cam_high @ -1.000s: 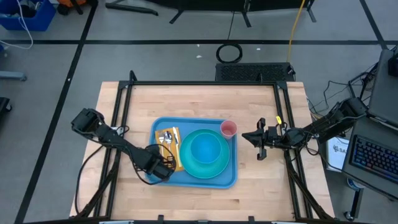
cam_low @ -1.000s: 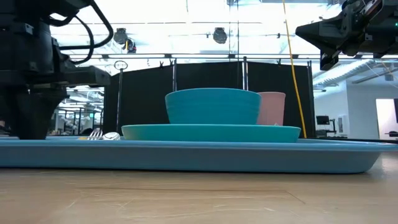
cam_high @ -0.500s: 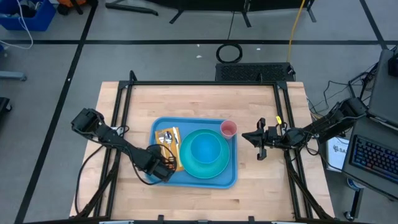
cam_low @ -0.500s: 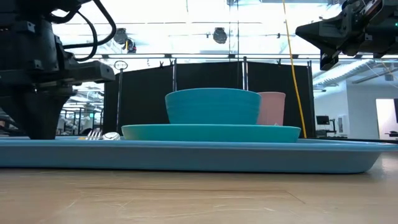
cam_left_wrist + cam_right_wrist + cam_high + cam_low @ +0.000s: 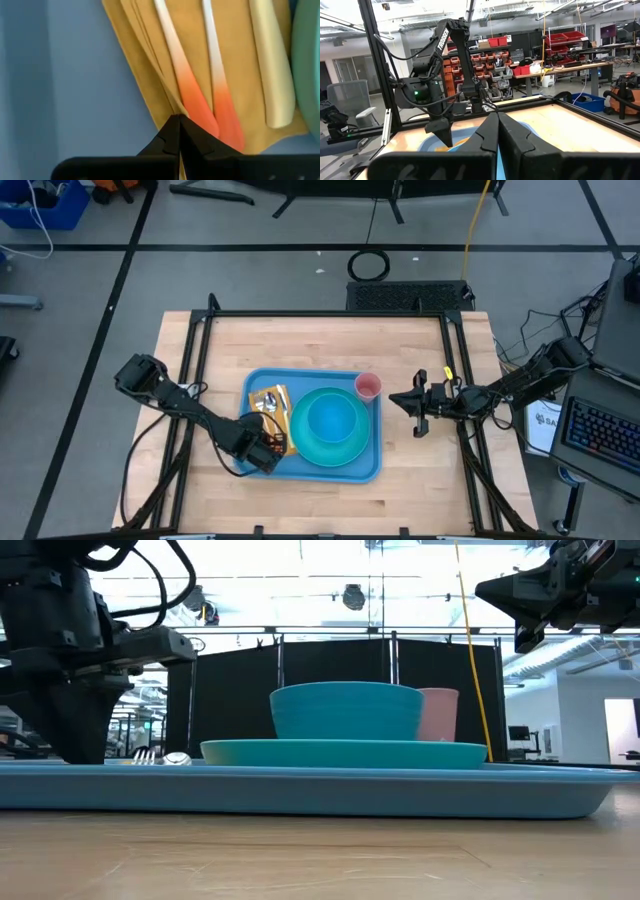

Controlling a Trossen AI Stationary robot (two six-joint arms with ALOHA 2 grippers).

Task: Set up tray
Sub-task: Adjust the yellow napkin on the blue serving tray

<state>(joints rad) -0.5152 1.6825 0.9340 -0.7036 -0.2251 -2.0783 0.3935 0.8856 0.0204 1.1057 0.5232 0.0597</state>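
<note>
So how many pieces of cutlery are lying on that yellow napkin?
3 show in the left wrist view: two utensils with orange-tipped white handles side by side, and a cream-handled one next to the turquoise plate. Their heads are out of frame, and more could be hidden.

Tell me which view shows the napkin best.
Left wrist view: the mustard napkin fills part of it, cutlery handles lying on it. The high view shows it small, on the tray beside the plate. The low and right wrist views barely show it.
</note>
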